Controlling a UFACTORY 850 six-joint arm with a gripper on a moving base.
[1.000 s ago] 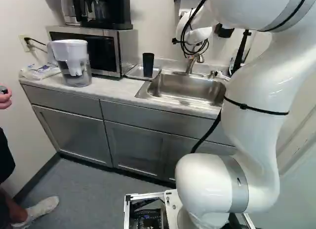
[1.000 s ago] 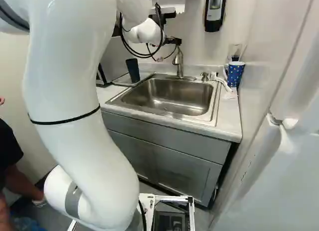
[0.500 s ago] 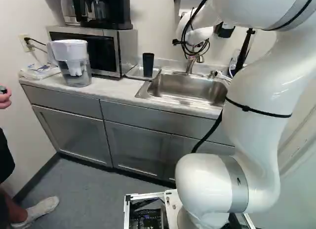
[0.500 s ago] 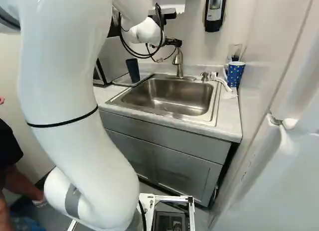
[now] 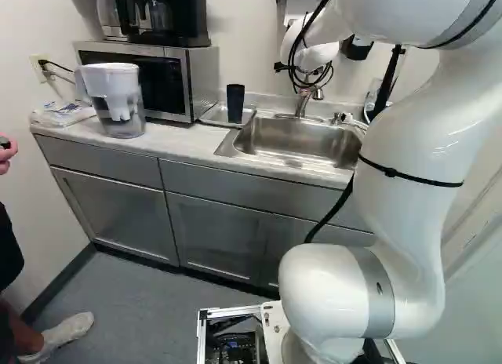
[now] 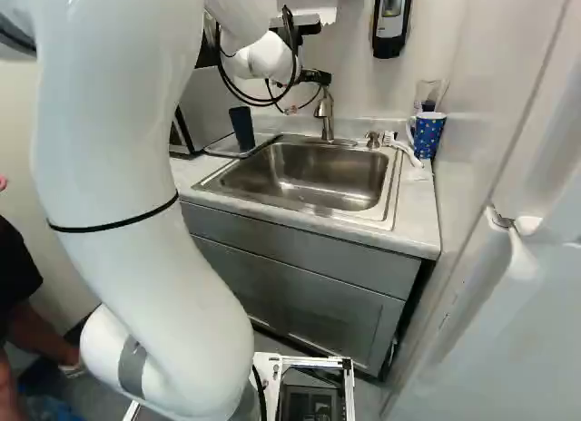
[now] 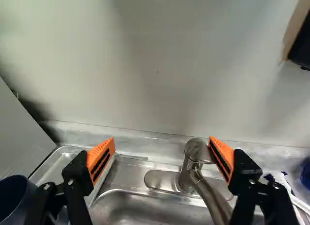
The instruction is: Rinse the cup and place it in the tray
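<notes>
Beside the faucet, my gripper point(image 6: 315, 76) shows small in the right base view, below the white wrist. In the wrist view the gripper point(image 7: 162, 143) stands open with nothing held; the faucet point(image 7: 189, 169) shows between its fingers, nearer one orange pad. A dark cup point(image 5: 235, 103) stands upright on the metal tray point(image 5: 210, 118) left of the sink; in the wrist view this cup point(image 7: 15, 198) appears beside the other finger, partly cut off. A blue dotted mug point(image 6: 428, 133) stands on the counter right of the sink point(image 6: 309, 176).
A water pitcher point(image 5: 118, 101) and a microwave point(image 5: 153, 78) stand left of the tray. Near the mug are a soap pump point(image 6: 372, 140) and a white brush point(image 6: 401, 149). A dispenser point(image 6: 391, 22) hangs on the wall. A white fridge-like surface point(image 6: 526, 312) borders the right side.
My arm's large links have shifted slightly, leftward in the right base view and rightward in the left one. The cup, mug and tray have stayed put.
</notes>
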